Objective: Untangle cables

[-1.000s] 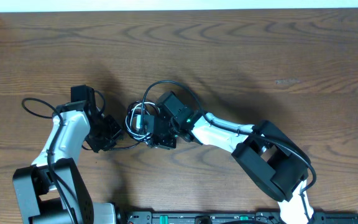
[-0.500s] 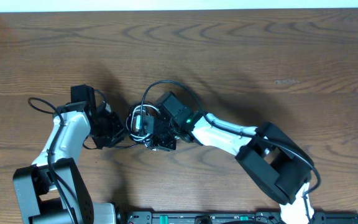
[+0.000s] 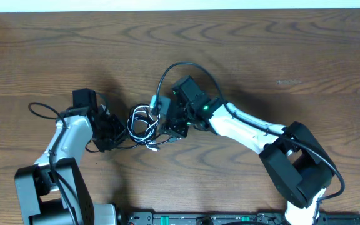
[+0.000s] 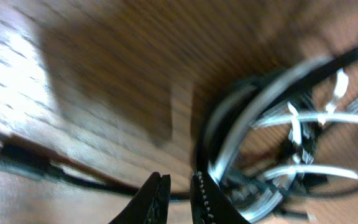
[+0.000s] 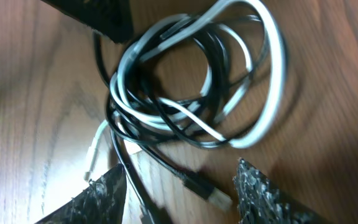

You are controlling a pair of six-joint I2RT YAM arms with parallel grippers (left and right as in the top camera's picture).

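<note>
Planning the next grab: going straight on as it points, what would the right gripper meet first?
Likely the black cable's plug end, lying ahead between the open fingers of the right gripper; the tangled coil comes after. Depth is unclear.

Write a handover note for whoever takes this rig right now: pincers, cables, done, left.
Left pincer: nearly closed around the thin black cord; a firm grip cannot be confirmed.
Right pincer: open, empty, over both cords.
Thin white cord: looped through the black one in a tangled coil on the brown wooden table, between the two arms.
Done: nothing separated.
Left: pull the two cords apart.
</note>
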